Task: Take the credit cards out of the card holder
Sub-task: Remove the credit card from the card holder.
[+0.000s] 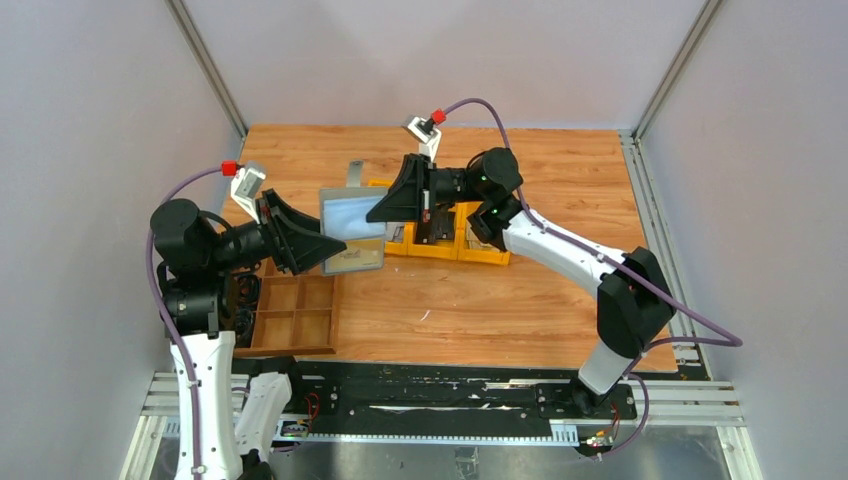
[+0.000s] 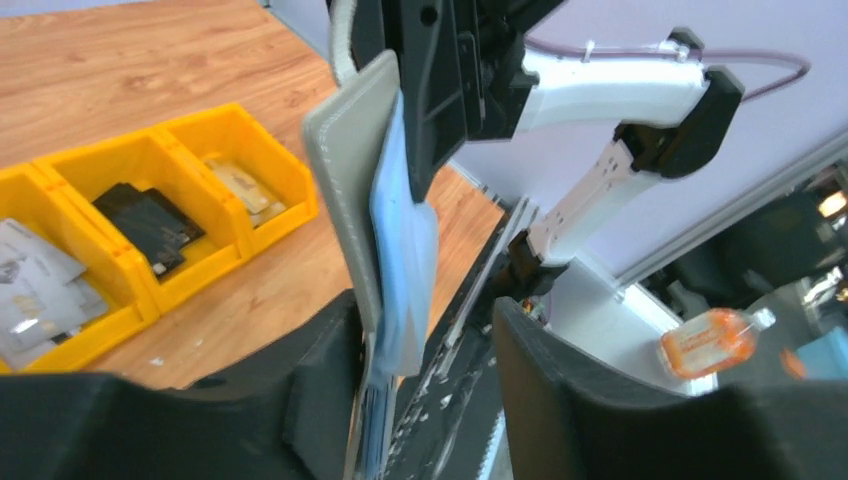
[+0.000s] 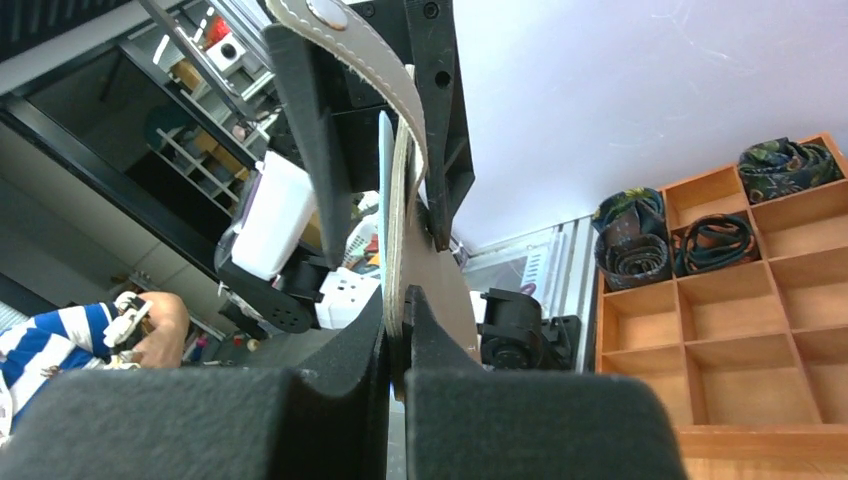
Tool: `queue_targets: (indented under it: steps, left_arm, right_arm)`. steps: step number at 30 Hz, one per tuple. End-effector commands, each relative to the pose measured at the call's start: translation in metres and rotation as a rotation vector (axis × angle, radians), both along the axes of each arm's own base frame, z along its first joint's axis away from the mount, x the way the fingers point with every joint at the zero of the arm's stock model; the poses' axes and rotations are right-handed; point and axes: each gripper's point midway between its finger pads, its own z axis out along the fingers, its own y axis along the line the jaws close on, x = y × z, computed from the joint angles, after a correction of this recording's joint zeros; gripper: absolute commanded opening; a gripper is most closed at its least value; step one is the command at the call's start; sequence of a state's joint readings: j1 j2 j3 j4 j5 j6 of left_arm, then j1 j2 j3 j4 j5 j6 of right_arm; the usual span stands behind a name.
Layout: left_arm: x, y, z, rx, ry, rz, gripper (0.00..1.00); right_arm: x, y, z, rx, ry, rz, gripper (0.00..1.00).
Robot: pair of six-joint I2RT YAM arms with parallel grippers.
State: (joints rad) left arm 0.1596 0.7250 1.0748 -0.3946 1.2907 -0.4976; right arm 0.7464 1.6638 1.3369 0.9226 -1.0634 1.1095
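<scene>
Wooden table (image 1: pixel 520 300) | right gripper (image 3: pixel 398 310) pinches card holder (image 1: pixel 350 218) | left gripper (image 2: pixel 425 340) apart | credit cards (image 2: pixel 35 285) in bins (image 2: pixel 200 283): clearest from left wrist

Left fingers (image 2: pixel 580 400) apart, right fingers (image 3: pixel 300 420) together

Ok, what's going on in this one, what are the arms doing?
The card holder is up in the air between the two arms. The right gripper is shut on one edge of it. The left gripper is open, with one jaw on either side of the opposite edge, not clamping it. Some credit cards already lie in the yellow bins.
</scene>
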Motion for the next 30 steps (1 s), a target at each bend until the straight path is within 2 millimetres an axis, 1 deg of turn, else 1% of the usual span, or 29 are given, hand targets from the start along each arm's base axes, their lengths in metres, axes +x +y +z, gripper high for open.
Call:
queue_targets:
  steps: [1,4,6,7,8,10,11,12,13,15,16,17,19,21,25,28,30]
  left_arm:
    - [0.01,0.002,0.007,-0.026,-0.015,0.049,0.44]
    - [0.02,0.006,0.008,-0.029,-0.018,0.096,0.25]
    - [0.023,0.006,0.01,-0.038,-0.018,0.107,0.17]
    - [0.024,0.006,0.01,-0.04,-0.017,0.108,0.13]
    - [0.024,0.006,0.01,-0.039,-0.016,0.107,0.1]
    - [0.024,0.007,0.006,-0.028,-0.01,0.104,0.04]
    - [0.024,0.007,0.002,-0.019,-0.003,0.105,0.02]
    - [0.023,0.007,0.0,-0.006,-0.002,0.105,0.01]
    - [0.022,0.007,-0.005,0.003,0.012,0.103,0.0]
    - [0.021,0.008,-0.012,0.029,0.014,0.096,0.0]
    - [0.02,0.008,-0.013,0.043,0.014,0.092,0.0]
    - [0.018,0.008,-0.017,0.053,0.021,0.087,0.0]
    - [0.017,0.009,-0.019,0.065,0.026,0.081,0.0]
    - [0.015,0.008,-0.019,0.068,0.025,0.069,0.0]
    - [0.012,0.007,-0.021,0.075,0.024,0.057,0.0]
    - [0.012,0.007,-0.022,0.074,0.027,0.053,0.0]
    - [0.01,0.006,-0.021,0.072,0.028,0.049,0.0]
  right_arm:
    - [-0.025,-0.013,0.036,0.137,-0.026,0.009,0.0]
    - [-0.031,-0.013,0.034,0.126,-0.03,0.016,0.0]
    - [-0.036,-0.012,0.031,0.102,-0.045,0.033,0.01]
    - [-0.038,-0.013,0.029,0.091,-0.058,0.038,0.06]
    - [-0.042,-0.014,0.026,0.073,-0.075,0.055,0.21]
    - [-0.047,-0.017,0.019,0.029,-0.126,0.092,0.44]
    - [-0.049,-0.017,0.016,-0.001,-0.159,0.11,0.52]
    - [-0.048,-0.016,0.013,-0.03,-0.194,0.121,0.57]
    - [-0.045,-0.014,0.003,-0.095,-0.216,0.12,0.59]
    - [-0.042,-0.011,-0.012,-0.194,-0.294,0.105,0.6]
    - [-0.04,-0.009,-0.023,-0.24,-0.339,0.103,0.6]
    - [-0.042,-0.009,-0.025,-0.276,-0.339,0.112,0.6]
    - [-0.039,-0.005,-0.034,-0.321,-0.363,0.113,0.6]
    - [-0.035,0.0,-0.038,-0.334,-0.377,0.107,0.58]
    - [-0.036,0.007,-0.044,-0.369,-0.414,0.106,0.54]
    - [-0.035,0.015,-0.046,-0.395,-0.453,0.079,0.47]
    - [-0.033,0.021,-0.044,-0.394,-0.473,0.055,0.36]
